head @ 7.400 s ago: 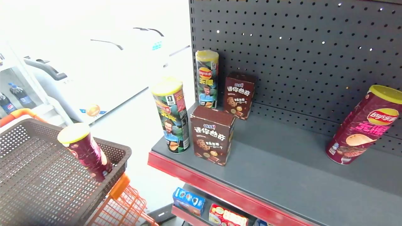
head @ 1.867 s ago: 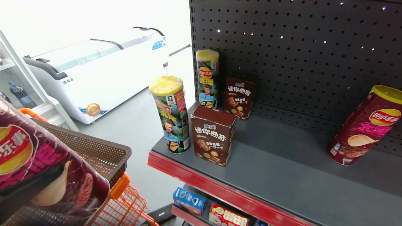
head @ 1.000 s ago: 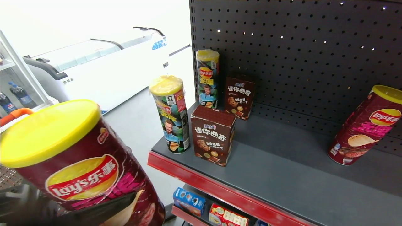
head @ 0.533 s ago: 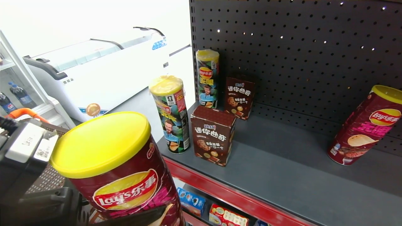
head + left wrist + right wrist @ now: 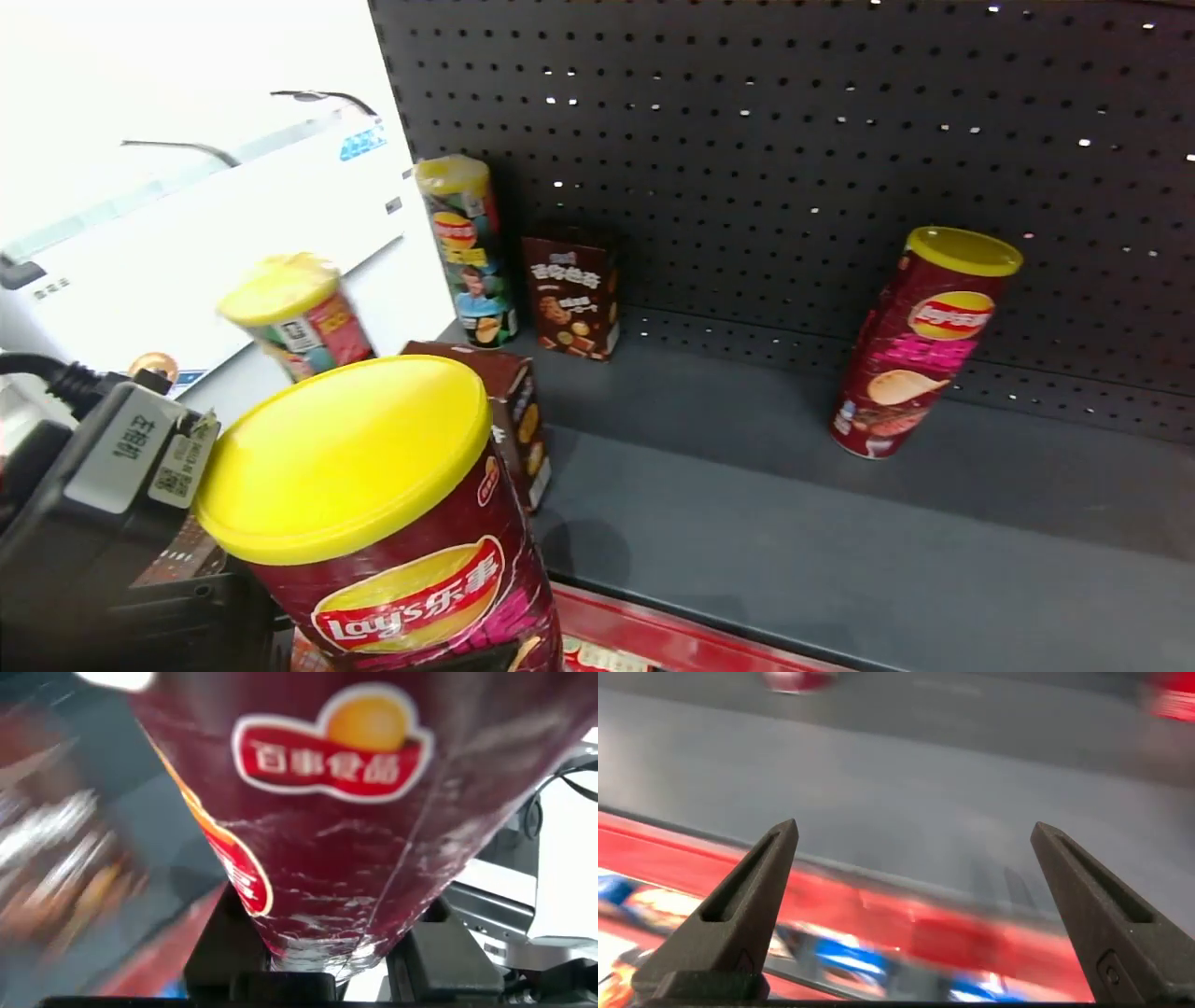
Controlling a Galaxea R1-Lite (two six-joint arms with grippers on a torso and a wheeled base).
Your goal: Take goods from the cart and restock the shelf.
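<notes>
Gripping a tall maroon cardboard chip canister with a yellow plastic lid (image 5: 373, 523) by its lower end in the left claw (image 5: 318, 966), upright, at the near left corner of the shelf. Partly hiding a dark brown cardboard biscuit box (image 5: 519, 420) just behind it. Finding, beside that box and farther left, a green printed chip canister with a yellow lid (image 5: 294, 317). Holding the right claw (image 5: 913, 835) spread wide with nothing in it, hanging over the red front strip (image 5: 971, 919) of the shelf.

Looking across a flat dark grey metal shelf board (image 5: 747, 523), backed by a black perforated metal panel (image 5: 747, 140). Finding a second maroon chip canister with a yellow lid (image 5: 920, 345) standing on the board near that panel on the right, well apart from the other goods. Finding another green chip canister (image 5: 464, 252) and another small brown biscuit box (image 5: 571, 294) at the back left, just beside each other and close to the panel. Seeing, beyond the shelf's left end, a long white chest freezer (image 5: 233, 205) in a brightly lit room.
</notes>
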